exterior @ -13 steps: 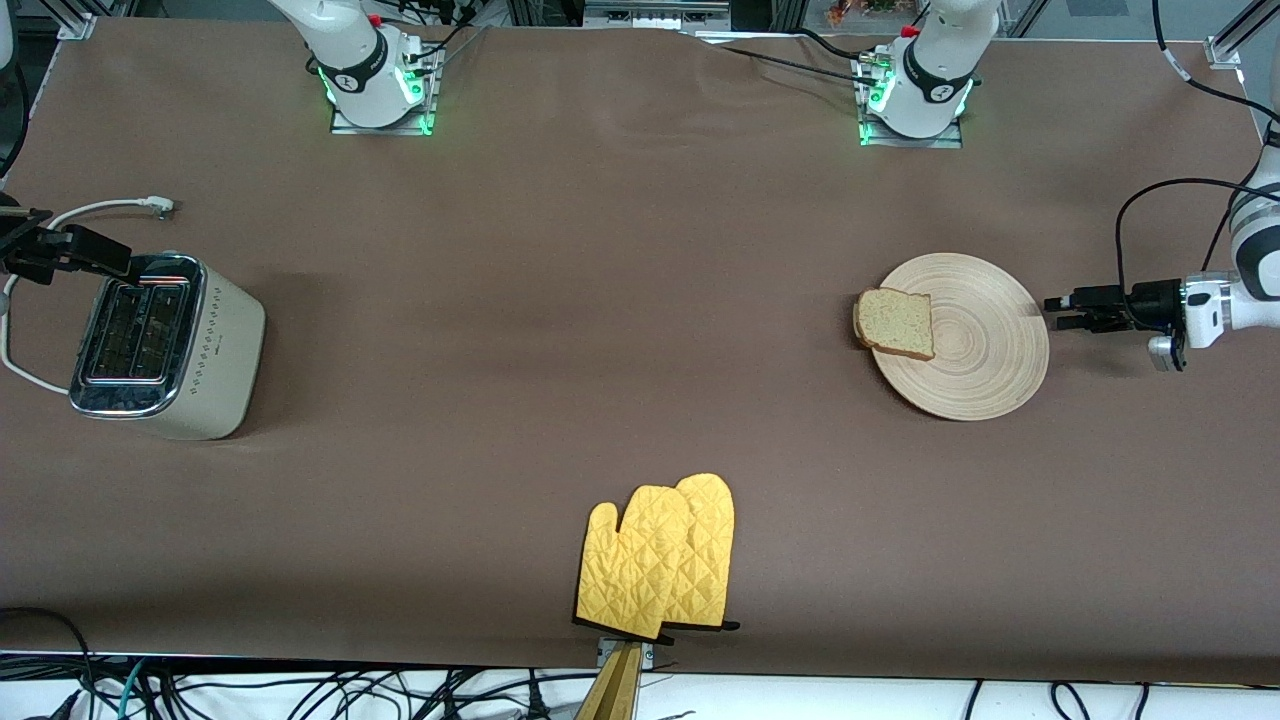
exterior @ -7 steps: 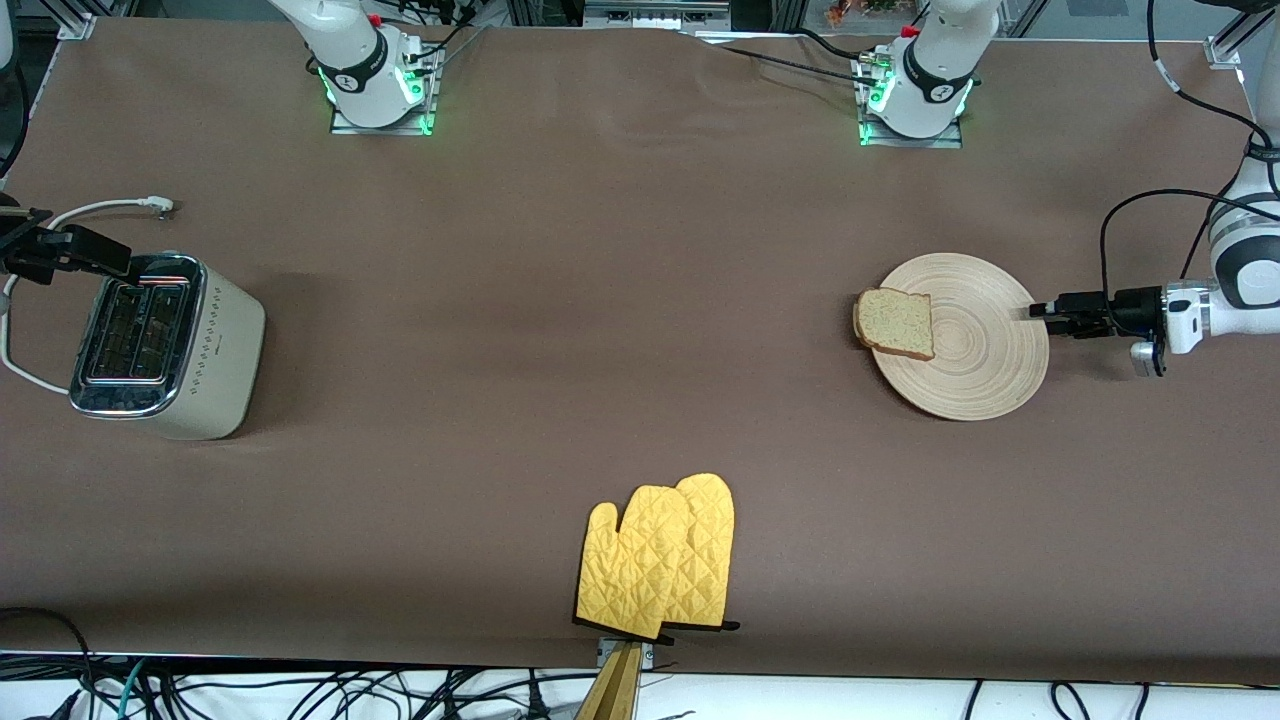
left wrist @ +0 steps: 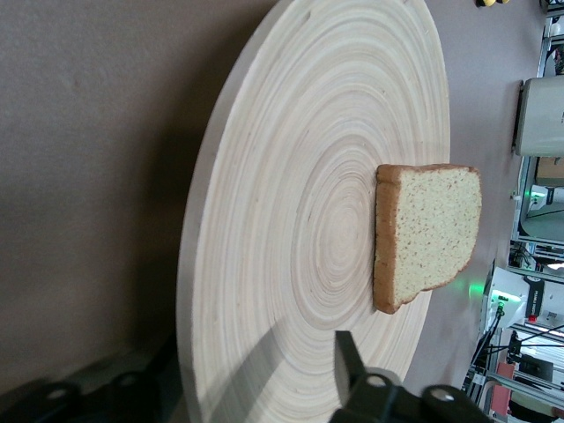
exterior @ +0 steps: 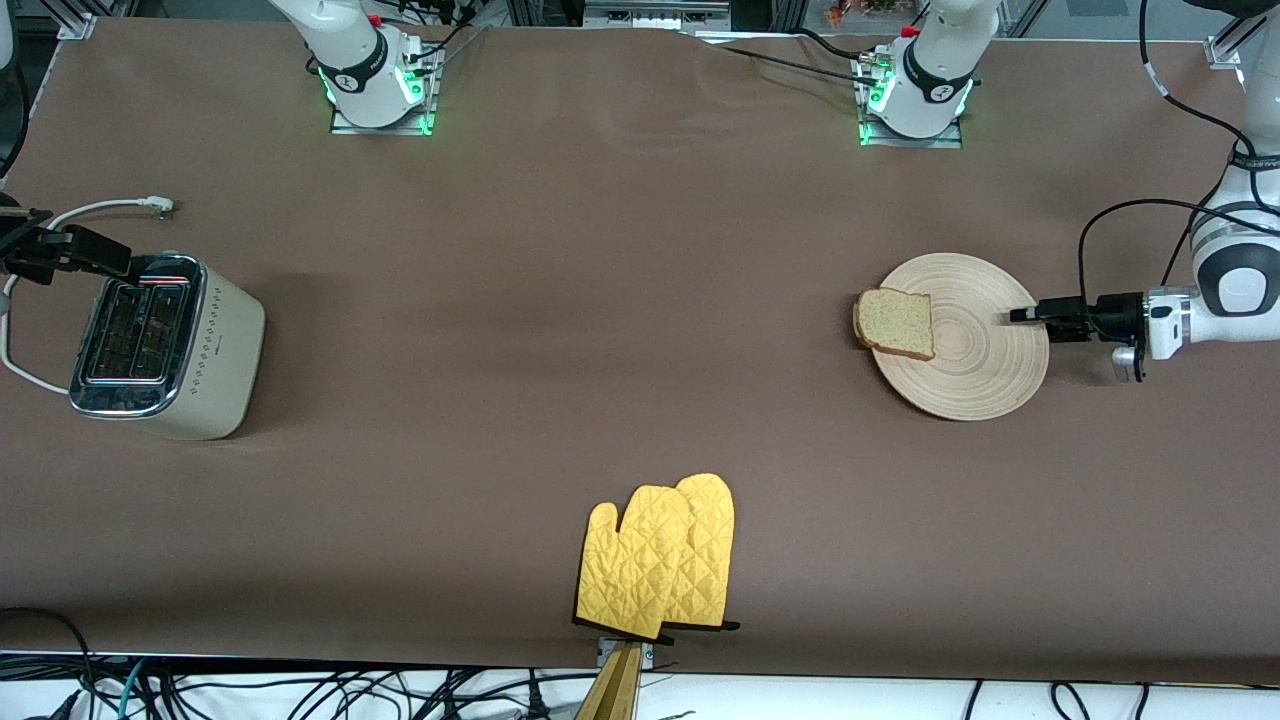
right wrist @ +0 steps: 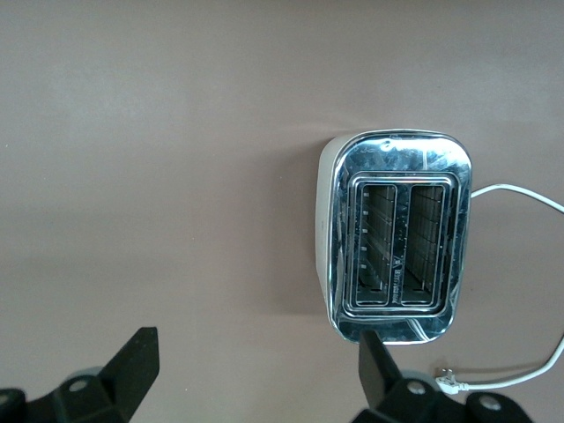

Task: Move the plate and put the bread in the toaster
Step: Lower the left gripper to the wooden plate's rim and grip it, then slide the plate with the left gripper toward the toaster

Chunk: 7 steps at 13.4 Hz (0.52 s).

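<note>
Yellow quilted oven mitts (exterior: 655,560) lay nearest. Left gripper (exterior: 1022,315), jaws apart, straddled round beige wooden plate's (exterior: 985,385) rim; tan speckled bread slice (exterior: 895,322) overhung its edge and might slide off. Right gripper (exterior: 95,258), spread wide, waited over cream chrome-topped toaster (exterior: 165,350).

Left arm reaches in low from its end of the worktop, wrist tilted; left claw (exterior: 1022,315) has one finger above and one below the plate (exterior: 985,375) rim, not clearly clamped. Right claw (exterior: 50,252) waits, jaws wide apart, above the toaster (exterior: 215,350).
</note>
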Each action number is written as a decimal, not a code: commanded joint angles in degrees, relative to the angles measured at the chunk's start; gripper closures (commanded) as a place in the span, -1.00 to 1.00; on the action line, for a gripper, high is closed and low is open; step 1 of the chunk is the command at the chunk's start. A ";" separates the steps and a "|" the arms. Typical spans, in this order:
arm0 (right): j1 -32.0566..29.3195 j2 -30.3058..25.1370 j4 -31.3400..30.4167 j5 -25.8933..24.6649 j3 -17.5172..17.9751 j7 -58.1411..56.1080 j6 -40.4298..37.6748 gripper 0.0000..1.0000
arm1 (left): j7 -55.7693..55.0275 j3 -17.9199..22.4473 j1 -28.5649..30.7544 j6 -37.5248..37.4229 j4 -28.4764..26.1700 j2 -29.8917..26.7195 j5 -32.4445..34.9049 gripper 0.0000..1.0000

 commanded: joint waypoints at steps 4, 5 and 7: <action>-0.50 0.35 1.17 0.21 0.32 0.09 -0.67 -1.00 | 3.79 0.26 -0.21 2.91 -1.63 0.61 -3.34 0.81; -0.50 0.35 1.17 0.21 0.32 0.09 -0.59 -1.00 | 3.70 0.34 -0.29 3.52 -1.81 0.78 -3.34 0.84; -0.50 0.61 1.17 0.21 0.32 0.09 -0.67 -1.00 | 3.53 0.34 -0.90 4.41 -1.81 1.22 -3.34 1.00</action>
